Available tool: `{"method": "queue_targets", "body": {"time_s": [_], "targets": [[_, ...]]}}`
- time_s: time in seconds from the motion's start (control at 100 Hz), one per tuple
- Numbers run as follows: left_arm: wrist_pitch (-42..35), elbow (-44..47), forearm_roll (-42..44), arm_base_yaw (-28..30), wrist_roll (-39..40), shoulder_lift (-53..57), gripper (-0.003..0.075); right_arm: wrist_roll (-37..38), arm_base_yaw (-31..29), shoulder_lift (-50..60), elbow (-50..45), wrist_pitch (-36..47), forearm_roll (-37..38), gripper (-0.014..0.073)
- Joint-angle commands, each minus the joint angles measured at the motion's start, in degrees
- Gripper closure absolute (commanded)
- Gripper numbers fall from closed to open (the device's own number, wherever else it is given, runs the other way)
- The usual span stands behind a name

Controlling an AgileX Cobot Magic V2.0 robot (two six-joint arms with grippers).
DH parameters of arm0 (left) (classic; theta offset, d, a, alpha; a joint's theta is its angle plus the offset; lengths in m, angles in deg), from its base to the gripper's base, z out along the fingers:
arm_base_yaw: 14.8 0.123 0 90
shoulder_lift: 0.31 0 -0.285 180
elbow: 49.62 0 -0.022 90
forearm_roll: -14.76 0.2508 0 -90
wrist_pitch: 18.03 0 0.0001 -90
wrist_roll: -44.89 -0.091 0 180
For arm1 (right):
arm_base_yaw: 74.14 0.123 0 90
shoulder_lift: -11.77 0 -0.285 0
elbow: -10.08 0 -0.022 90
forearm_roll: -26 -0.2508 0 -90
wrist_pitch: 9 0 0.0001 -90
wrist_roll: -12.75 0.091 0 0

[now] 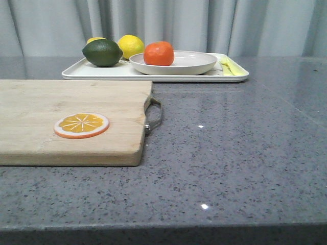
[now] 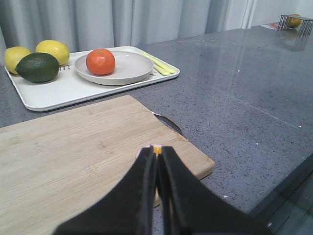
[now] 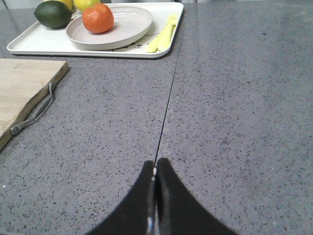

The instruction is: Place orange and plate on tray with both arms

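The orange [image 1: 159, 53] sits in the off-white plate [image 1: 196, 64], and the plate rests on the white tray [image 1: 102, 73] at the back of the table. All three also show in both wrist views: orange [image 2: 100, 61] [image 3: 98, 18], plate [image 2: 129, 68] [image 3: 127, 24], tray [image 2: 63, 90] [image 3: 39, 44]. My left gripper [image 2: 156, 149] is shut and empty, over the wooden board, well short of the tray. My right gripper [image 3: 155, 164] is shut and empty above bare grey countertop. Neither gripper shows in the front view.
A wooden cutting board [image 1: 51, 117] with a metal handle [image 1: 155, 115] lies front left, with a flat orange slice [image 1: 82, 125] on it. An avocado [image 1: 102, 52], lemons [image 1: 131, 46] and yellow cutlery [image 1: 230, 65] share the tray. Curtains hang behind.
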Motion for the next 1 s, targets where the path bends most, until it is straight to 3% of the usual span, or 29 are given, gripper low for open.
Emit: {"method": "queue_targets", "body": {"time_s": [0.0, 0.62, 0.75, 0.99], "targets": [[-4.1, -1.3, -0.9, 0.1, 0.3, -0.7, 0.0739, -0.6, 0.0, -0.6, 1.4, 4.0, 0.2, 0.0660], [-5.1, -0.4, -0.9, 0.1, 0.3, -0.7, 0.0739, -0.6, 0.0, -0.6, 1.4, 4.0, 0.2, 0.0660], [-12.1, 1.4, 0.4, 2.6, 0.3, -0.5, 0.0739, -0.6, 0.0, -0.6, 1.4, 4.0, 0.2, 0.0660], [-30.4, 11.0, 0.5, 13.6, 0.3, -0.5, 0.0739, -0.6, 0.0, -0.6, 1.4, 4.0, 0.2, 0.0660]]}}
